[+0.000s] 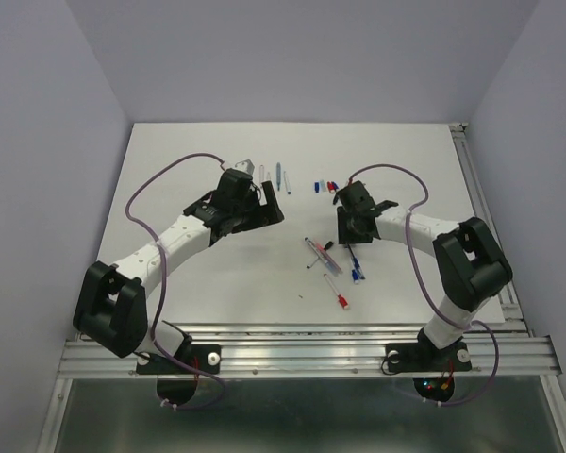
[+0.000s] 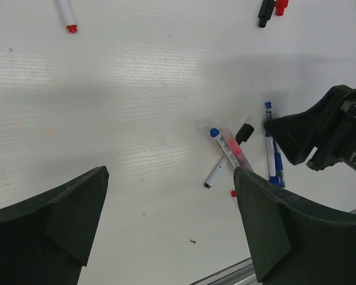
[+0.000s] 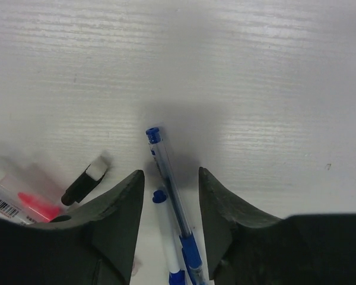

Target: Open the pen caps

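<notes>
My right gripper [image 3: 171, 172] is low over the table, its jaws part open on either side of two blue pens and touching neither. One is a clear-barrelled pen [image 3: 166, 178] with its blue cap [image 3: 190, 256] near my palm. The other is a white pen [image 3: 164, 228] with a blue end plug. These pens [image 1: 356, 267] lie just ahead of the right gripper [image 1: 345, 236]. A black cap [image 3: 82, 185] lies to the left, beside a pink pen [image 2: 232, 151]. Loose blue and red caps [image 1: 324, 187] sit further back. My left gripper [image 2: 171, 175] hangs open over bare table, holding nothing.
A pen with a red tip [image 1: 340, 298] lies nearer the front rail [image 1: 302, 344]. Several more pens [image 1: 280, 176] lie at the back by the left gripper [image 1: 274, 203]. In the left wrist view, a red-tipped pen [image 2: 67, 16] and black and red pieces [image 2: 272, 8] lie along the top edge.
</notes>
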You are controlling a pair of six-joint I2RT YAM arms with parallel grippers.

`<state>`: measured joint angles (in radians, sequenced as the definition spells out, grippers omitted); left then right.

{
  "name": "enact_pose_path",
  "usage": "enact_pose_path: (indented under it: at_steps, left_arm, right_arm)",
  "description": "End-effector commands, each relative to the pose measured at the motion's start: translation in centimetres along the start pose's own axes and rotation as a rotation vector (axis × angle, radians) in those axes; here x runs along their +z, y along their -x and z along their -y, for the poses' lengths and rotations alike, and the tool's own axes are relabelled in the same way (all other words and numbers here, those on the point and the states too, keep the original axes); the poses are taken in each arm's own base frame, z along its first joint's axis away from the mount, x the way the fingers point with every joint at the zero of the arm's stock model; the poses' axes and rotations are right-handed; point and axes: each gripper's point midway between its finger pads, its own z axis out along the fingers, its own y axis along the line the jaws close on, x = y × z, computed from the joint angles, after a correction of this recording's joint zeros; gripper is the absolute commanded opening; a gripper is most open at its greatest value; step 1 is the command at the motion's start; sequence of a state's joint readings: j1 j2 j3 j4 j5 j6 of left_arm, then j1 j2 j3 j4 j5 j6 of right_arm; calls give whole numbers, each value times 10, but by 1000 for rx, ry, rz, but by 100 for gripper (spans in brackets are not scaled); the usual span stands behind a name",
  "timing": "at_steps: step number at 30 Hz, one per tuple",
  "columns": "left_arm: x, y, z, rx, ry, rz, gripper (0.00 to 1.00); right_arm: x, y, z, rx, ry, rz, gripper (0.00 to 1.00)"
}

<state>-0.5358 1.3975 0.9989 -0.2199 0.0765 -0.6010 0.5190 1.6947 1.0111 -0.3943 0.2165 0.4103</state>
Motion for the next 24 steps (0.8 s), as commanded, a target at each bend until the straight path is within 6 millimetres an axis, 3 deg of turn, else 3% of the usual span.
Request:
enact_pose_path:
  at_steps: [1,6,12,19,24]
  left_arm:
    - [-4,6,3,1,-11,35,99]
    - [-3,6,2,5,-4,34,99]
    - [-5,7,2,5,-3,39,99]
    - [-5,7,6,14,-16,31,99]
    - [-5,4,14,35,-40,15,99]
  right_arm:
    - [-1,38,-12,16,7,113,45]
    - [12,26,-9,19,-16,77,36]
    - [16,21,1,26,-70,77,20]
    - [11,30,1,-3,-63,110,10]
    - [-4,45,2,-16,-65,151,7]
